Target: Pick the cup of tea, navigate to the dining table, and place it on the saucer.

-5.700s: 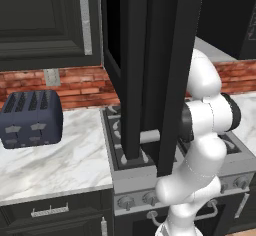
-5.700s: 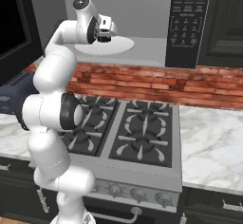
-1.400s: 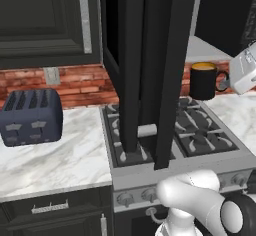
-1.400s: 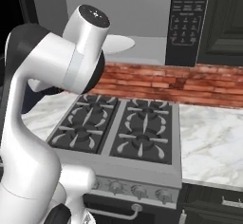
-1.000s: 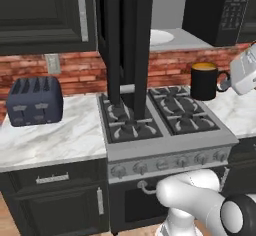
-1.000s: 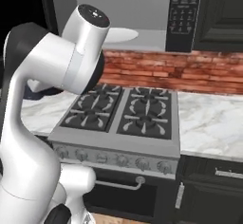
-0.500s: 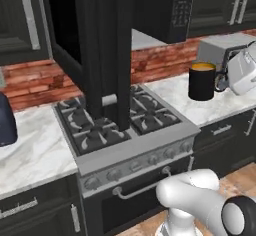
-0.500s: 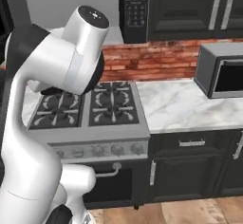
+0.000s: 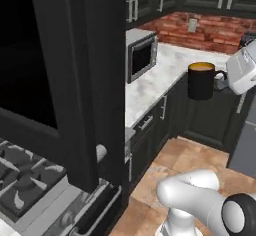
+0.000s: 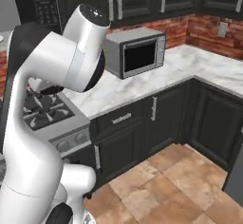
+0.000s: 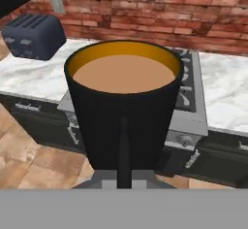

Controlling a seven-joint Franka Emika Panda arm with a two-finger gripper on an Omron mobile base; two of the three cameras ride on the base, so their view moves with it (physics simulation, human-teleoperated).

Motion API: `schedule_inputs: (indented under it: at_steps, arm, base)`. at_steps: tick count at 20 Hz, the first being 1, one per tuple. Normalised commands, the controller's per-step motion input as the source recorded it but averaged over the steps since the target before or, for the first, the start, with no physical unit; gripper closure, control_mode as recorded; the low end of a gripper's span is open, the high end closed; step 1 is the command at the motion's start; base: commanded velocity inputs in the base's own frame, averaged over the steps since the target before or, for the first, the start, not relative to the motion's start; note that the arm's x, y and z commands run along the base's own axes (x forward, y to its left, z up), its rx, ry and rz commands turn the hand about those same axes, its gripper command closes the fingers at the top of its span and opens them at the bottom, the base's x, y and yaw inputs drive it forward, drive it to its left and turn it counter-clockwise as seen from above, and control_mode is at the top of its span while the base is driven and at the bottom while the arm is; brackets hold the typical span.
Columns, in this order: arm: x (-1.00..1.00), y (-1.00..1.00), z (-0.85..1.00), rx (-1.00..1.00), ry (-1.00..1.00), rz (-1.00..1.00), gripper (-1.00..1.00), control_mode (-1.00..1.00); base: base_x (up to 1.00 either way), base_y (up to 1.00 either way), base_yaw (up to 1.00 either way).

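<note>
Black cup (image 11: 123, 121), orange-brown tea. Behind it: dark blue toaster (image 11: 34, 36), red brick wall (image 11: 145, 19), white grey-veined counter (image 11: 34, 75).

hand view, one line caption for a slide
Black cup of tea held upright by its handle, stove and toaster behind.

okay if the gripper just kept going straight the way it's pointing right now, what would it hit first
The gripper is already shut on the cup of tea, so the cup leads. Beyond it, the hand view looks toward the stove, probably met first, though depth is unclear.
</note>
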Motion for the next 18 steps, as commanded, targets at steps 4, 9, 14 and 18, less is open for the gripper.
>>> schedule_inputs:
  at_steps: [4,9,14,18]
  arm:
    - [0.0,0.0,0.0,0.0,0.0,0.0,1.0,1.0]
    - [0.0,0.0,0.0,0.0,0.0,0.0,1.0,1.0]
    - [0.0,0.0,0.0,0.0,0.0,0.0,1.0,1.0]
    - [0.0,0.0,0.0,0.0,0.0,0.0,1.0,1.0]
  base:
    - [0.03,0.0,-0.87]
    - [0.03,0.0,-0.88]
    - [0.04,0.0,-0.88]
    - [0.1,0.0,-0.86]
